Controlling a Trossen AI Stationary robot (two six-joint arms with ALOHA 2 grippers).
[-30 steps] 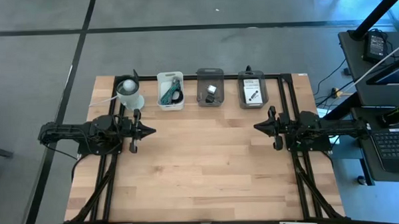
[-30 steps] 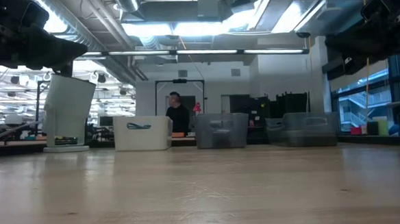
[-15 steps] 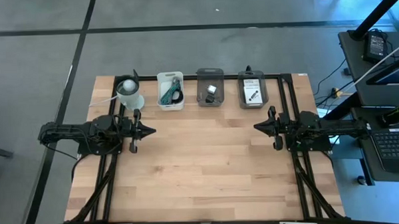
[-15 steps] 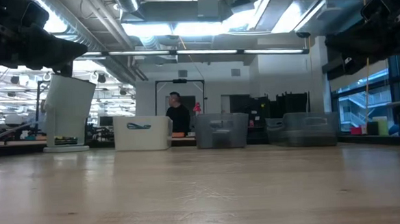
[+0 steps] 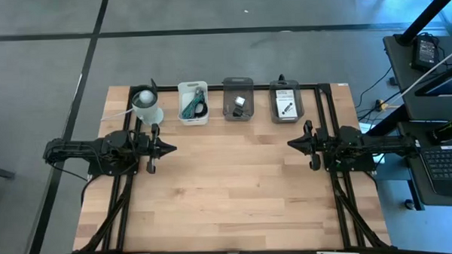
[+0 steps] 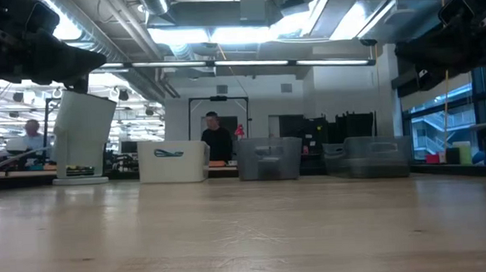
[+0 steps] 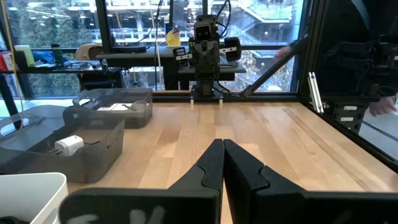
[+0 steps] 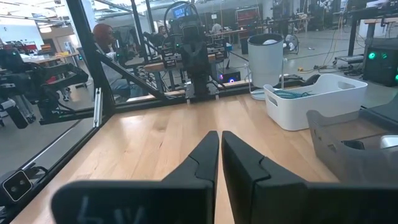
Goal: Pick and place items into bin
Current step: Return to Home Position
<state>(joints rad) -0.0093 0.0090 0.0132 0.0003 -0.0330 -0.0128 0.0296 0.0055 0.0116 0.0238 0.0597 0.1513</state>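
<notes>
1. High view: nothing on the bench [image 5: 228,195] is seen to have moved in the last second.
   - The left hand [image 5: 170,149] is held near the left edge and the right hand [image 5: 291,144] near the right edge. They are pointed at each other and well apart.
   - Both are pinched shut with nothing held.
   - The items are found in the row along the far edge. A teal cable [image 5: 196,105] lies in the white bin [image 5: 183,106], a white cube [image 5: 240,101] in the middle grey bin [image 5: 226,97], and a white card [image 5: 285,106] in the right grey bin [image 5: 273,103].
   - A white cup [image 5: 147,107] stands at the far left corner.
   - No loose item is seen on the open wood.
2. Low view: one change is noted. A person [image 6: 31,130] has come into sight in the room at the left, while another person [image 6: 216,139] remains behind the bins. Both arms are kept raised at the upper corners, off the bench.
3. Left wrist view: the left hand's fingers [image 7: 239,171] are pressed together with nothing between them. The white cube [image 7: 68,145] is seen resting inside its grey bin.
4. Right wrist view: the right hand's fingers [image 8: 199,162] are likewise pressed together and bare. The teal cable [image 8: 292,94] is seen inside the white bin.
5. With the arms motionless and every visible item binned, the sorting is judged complete and the arms parked at home.
</notes>
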